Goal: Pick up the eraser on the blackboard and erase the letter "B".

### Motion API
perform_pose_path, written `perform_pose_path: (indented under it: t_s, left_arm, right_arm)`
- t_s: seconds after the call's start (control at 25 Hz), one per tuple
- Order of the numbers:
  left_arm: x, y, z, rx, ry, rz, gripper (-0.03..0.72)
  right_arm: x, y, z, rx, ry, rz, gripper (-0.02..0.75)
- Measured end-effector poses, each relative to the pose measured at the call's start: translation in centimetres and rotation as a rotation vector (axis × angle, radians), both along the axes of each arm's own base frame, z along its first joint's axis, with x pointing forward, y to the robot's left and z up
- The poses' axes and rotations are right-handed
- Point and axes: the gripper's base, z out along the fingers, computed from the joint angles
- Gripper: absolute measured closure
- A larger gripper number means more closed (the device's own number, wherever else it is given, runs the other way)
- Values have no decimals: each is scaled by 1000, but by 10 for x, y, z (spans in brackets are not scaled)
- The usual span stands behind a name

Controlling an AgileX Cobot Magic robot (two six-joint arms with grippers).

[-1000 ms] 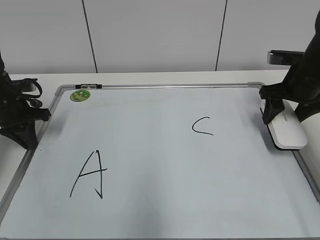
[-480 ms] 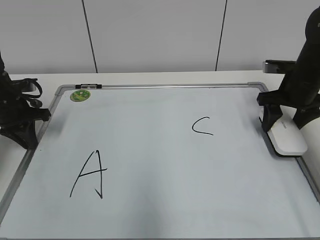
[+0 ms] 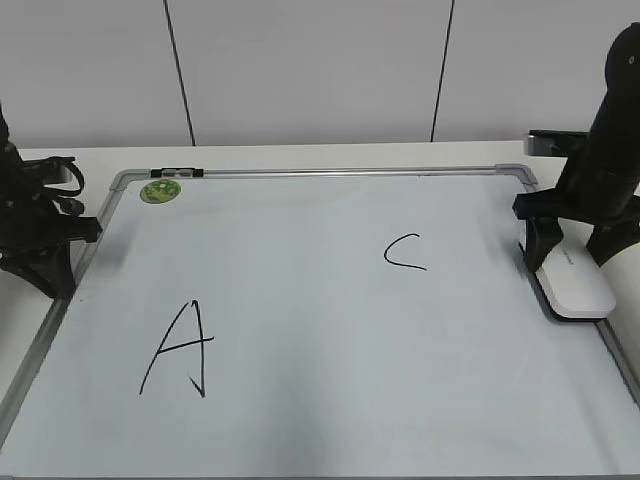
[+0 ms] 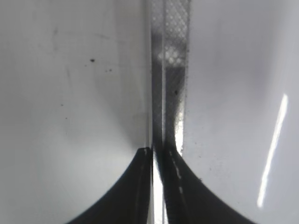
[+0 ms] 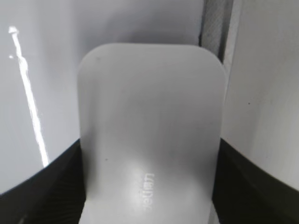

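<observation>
**Gripping Status: Right Jaws Straddling the Eraser at the Board's Right Edge**

Covering most of the surface (image 3: 60, 158), the blackboard (image 3: 330, 330) lies flat, its silver-grey frame running along the top and both sides. Two handwritten letters show on it: a large "A" (image 3: 180, 350) at lower left and an open-curved "C" (image 3: 404, 253) right of centre. No letter "B" can be found in any view.

The right arm (image 3: 605, 150) stands over the board's right edge. Its right gripper (image 3: 572, 262) is lowered onto the eraser (image 3: 578, 285), which lies on the board against the right frame, long axis running away from the camera. In the right wrist view the eraser (image 5: 149, 130) fills the centre, grey lettering near its close end, with one dark jaw on each long side. The jaws are spread to about the eraser's width and sit at its flanks; whether they press firmly on it or only touch cannot be told.

The left gripper (image 3: 45, 255) rests at the board's left frame, well apart from the eraser. In the left wrist view its jaws are pressed nearly together, a thin slit between them, directly above the frame strip (image 4: 170, 70), holding nothing.

A small round green magnet (image 3: 159, 190) sits in the board's upper-left corner, just below a short black clip (image 3: 177, 173) on the top frame.
</observation>
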Motion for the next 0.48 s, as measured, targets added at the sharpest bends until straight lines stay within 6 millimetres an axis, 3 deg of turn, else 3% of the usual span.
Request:
perform_pose_path:
  t_s: [0.48]
  left_arm:
    - [0,0,0,0,0,0,615]
  right_arm:
    - [1,-1,1,-8,-5,-3,150]
